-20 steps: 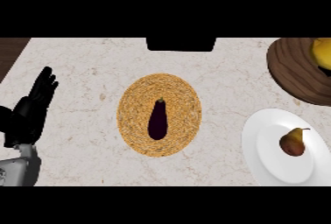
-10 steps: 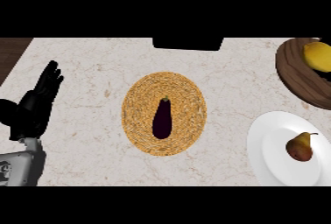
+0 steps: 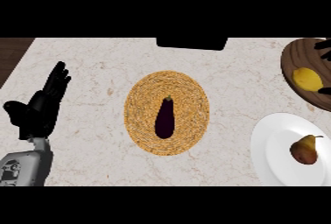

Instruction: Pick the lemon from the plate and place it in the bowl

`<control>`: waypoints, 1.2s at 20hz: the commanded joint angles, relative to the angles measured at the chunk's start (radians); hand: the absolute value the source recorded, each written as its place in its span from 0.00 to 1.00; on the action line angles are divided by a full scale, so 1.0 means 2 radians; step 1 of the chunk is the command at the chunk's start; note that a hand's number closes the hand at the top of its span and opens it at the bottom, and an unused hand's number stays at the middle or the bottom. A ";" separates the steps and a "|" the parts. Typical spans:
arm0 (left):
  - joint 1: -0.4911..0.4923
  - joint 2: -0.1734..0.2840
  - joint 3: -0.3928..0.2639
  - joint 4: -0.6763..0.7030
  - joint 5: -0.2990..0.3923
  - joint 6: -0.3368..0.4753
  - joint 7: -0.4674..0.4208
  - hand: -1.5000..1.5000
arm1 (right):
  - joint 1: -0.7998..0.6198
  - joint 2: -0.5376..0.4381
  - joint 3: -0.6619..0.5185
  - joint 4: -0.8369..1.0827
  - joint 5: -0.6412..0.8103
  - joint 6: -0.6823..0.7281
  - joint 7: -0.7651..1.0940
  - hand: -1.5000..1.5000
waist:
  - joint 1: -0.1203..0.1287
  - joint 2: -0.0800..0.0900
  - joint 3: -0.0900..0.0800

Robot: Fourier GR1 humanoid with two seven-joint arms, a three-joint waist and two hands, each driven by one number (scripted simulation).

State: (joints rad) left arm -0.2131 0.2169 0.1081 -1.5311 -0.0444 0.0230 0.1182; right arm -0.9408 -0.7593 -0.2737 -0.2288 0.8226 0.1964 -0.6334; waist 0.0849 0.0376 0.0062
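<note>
Sitting in the dark wooden bowl at the view's right edge: the lemon, bright yellow, smooth, oval. Black fingers of the right hand show just above it at the bowl's far rim, another black tip just below it at the frame edge; hand mostly cut off, cannot tell if open or closed, cannot tell if touching the lemon. White plate below the bowl carries a brown pear. Woven round mat mid-counter with a dark purple eggplant lying on it. Left hand at view's left, fingers straight and up, resting, well apart from the lemon.
</note>
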 commanded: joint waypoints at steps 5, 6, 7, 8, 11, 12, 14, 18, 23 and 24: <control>-0.003 0.009 0.010 0.000 0.001 0.001 0.004 0.50 | -0.037 -0.019 -0.132 0.064 -0.133 0.111 -0.026 0.00 | -0.004 -0.001 0.002; -0.006 0.000 0.006 -0.003 0.003 0.004 0.010 0.50 | -0.030 -0.025 -0.146 0.072 -0.147 0.124 -0.032 0.00 | -0.010 -0.003 0.002; 0.005 0.001 0.004 0.009 -0.003 0.002 -0.008 0.50 | -0.027 -0.036 -0.159 0.079 -0.160 0.144 -0.035 0.00 | -0.012 0.000 0.002; 0.001 0.000 0.003 -0.004 -0.004 0.007 0.002 0.50 | -0.036 -0.046 -0.175 0.086 -0.177 0.162 -0.023 0.00 | -0.008 -0.001 0.002; -0.001 0.007 0.007 -0.004 -0.003 0.004 0.008 0.50 | -0.026 -0.078 -0.192 0.100 -0.193 0.195 0.006 0.00 | -0.007 0.000 0.002; -0.008 0.002 0.009 -0.009 0.003 0.005 0.009 0.50 | -0.019 -0.091 -0.189 0.097 -0.191 0.206 0.006 0.00 | -0.006 0.003 0.003; 0.013 0.000 0.007 0.001 0.006 -0.003 -0.007 0.50 | -0.006 -0.105 -0.193 0.099 -0.195 0.225 0.014 0.00 | -0.006 0.004 0.002; 0.007 0.003 0.012 0.004 0.006 -0.001 -0.006 0.50 | 0.018 -0.128 -0.198 0.092 -0.202 0.254 0.011 0.00 | -0.010 0.006 0.005; 0.010 0.000 0.010 -0.003 0.005 0.002 0.000 0.50 | 0.024 -0.150 -0.212 0.098 -0.219 0.317 0.040 0.00 | -0.012 0.001 0.005; 0.003 0.004 0.012 -0.010 -0.002 0.010 0.007 0.50 | 0.033 -0.150 -0.214 0.095 -0.221 0.322 0.034 0.00 | -0.016 0.001 0.007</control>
State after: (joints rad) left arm -0.2031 0.2200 0.1276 -1.5386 -0.0395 0.0308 0.1200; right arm -0.9062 -1.0272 -0.6820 -0.0477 0.4027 0.6633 -0.4981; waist 0.0606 0.0436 0.0170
